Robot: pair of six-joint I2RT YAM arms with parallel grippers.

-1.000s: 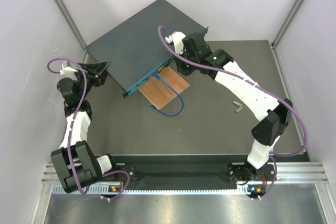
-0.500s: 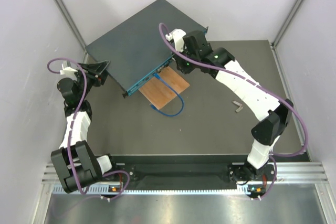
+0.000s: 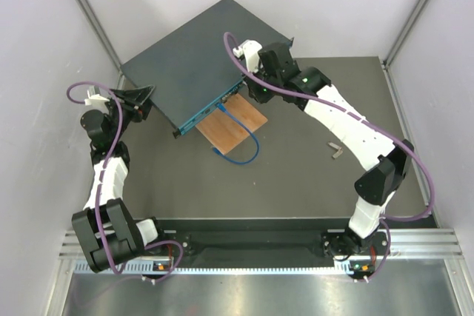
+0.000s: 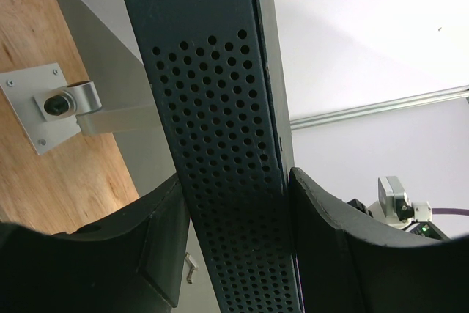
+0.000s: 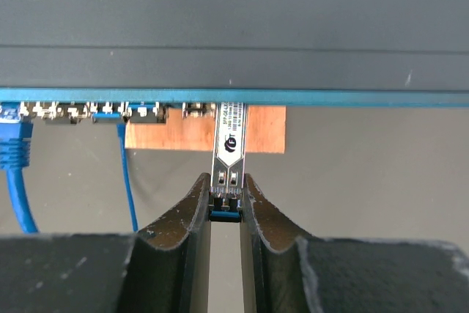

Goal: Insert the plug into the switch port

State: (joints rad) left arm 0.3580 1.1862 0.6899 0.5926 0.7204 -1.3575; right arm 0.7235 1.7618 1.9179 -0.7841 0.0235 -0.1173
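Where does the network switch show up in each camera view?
Top external: the switch lies angled at upper centre.
Left wrist: its perforated side runs down the middle, gripped by the left hand.
Right wrist: dark body across the top, teal port face below, the plug in the right hand reaching it.
Shared landmark: the wooden board by the port face, top and right wrist views.

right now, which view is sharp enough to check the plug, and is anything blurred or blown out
Right wrist view: the plug and the port row of the switch are sharp; the jaws near the lens are dark. Left wrist view: the perforated switch side is crisp, the wall behind pale but not blown out. Top external view: even light, no glare, plug too small to judge.
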